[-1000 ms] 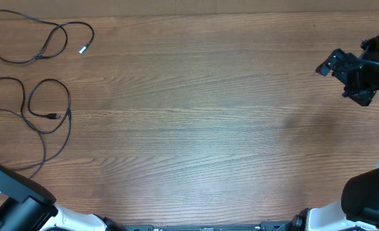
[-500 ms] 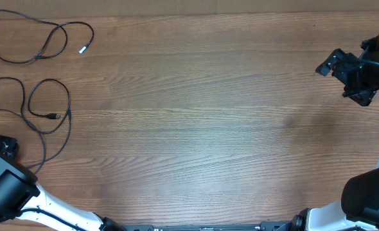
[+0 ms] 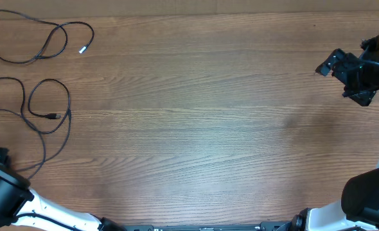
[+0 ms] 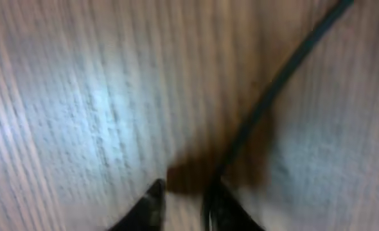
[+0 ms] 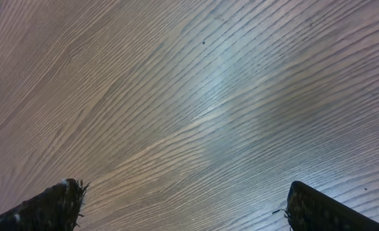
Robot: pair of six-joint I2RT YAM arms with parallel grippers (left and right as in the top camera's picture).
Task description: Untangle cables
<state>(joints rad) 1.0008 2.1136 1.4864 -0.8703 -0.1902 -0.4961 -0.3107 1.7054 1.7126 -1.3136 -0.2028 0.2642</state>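
**Left gripper closing in on a cable strand**

Shows left gripper (image 4: pixel 184 202) low over table (image 3: pixel 209 128), jaws nearly together, with a blurred strand (image 4: pixel 266 96) running in against the right finger. Cannot tell whether pinched. Places cables (image 3: pixel 69 106) as two loose loops, apart, at the far-left edge, with the silvery tip (image 3: pixel 83 49) on the upper. Shows right gripper (image 5: pixel 184 196) spread wide, empty and well apart, probably to leave the left side free.
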